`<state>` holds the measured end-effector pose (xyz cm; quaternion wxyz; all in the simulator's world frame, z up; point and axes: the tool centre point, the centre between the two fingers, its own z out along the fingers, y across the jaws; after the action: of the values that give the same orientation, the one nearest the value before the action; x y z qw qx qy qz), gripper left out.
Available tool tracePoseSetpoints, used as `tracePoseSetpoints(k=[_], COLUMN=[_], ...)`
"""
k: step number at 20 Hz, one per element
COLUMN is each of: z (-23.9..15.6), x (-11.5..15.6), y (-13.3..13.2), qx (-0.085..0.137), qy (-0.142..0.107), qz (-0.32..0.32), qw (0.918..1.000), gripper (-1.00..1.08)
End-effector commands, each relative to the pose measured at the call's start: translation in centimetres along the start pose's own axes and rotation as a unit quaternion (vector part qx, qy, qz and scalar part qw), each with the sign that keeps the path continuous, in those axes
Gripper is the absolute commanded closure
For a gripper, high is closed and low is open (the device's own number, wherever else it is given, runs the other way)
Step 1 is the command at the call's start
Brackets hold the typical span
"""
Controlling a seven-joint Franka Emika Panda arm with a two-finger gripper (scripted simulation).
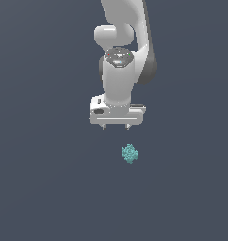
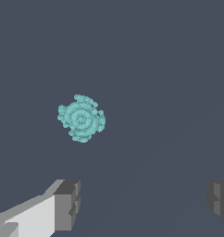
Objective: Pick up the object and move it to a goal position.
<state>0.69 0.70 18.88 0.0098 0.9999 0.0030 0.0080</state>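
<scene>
Arm (image 1: 127, 42) is hanging down from the top centre of the exterior frame, white links stacked, wrist pointing straight down. Claw (image 1: 116, 127) is sitting just above frame centre, its two short fingertips poking out below the white hand body, spread wide apart and gripping nothing. Object (image 1: 129, 153) is lying below the claw in the exterior view, slightly toward the exterior view's right of the claw's midline, clear of both fingertips with a visible gap of bare table (image 1: 40, 188) between them. It's showing as a small teal knobbly blob, narrower than the hand body. In the wrist view the object (image 2: 81, 118) is sitting left of centre in the frame, bumpy surface reading as rough concentric rings, fully unobstructed. Fingers (image 2: 67, 203) are showing at the lower corners of that frame, one grey pad at lower left with its white mount, the other cut off at the lower right edge, a wide open gap between them. Claw (image 2: 144, 201) midpoint is falling well to the right of and below the blob in that frame, so the object is not lying between the pads. Table is reading as flat dark slate everywhere.
</scene>
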Motion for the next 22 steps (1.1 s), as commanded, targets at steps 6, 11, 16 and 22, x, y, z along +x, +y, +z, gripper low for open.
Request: tracePoseSetpoints(k=[6,11,16,22], z=[1.4,3.2,5.7,8.1], x=[0.9,1.9,3.1,4.1], y=[-1.0,-2.4,-4.2,-5.9], qx=[-0.001,-0.001,0.002,0.007], qy=[-0.002,-0.003,-0.005,-0.005], qz=[-0.049,-0.107,-0.184,-0.255], qw=[0.9988,0.9942,0.9829,0.9669], gripper=[-0.92,-0.92,-0.92,-0.92])
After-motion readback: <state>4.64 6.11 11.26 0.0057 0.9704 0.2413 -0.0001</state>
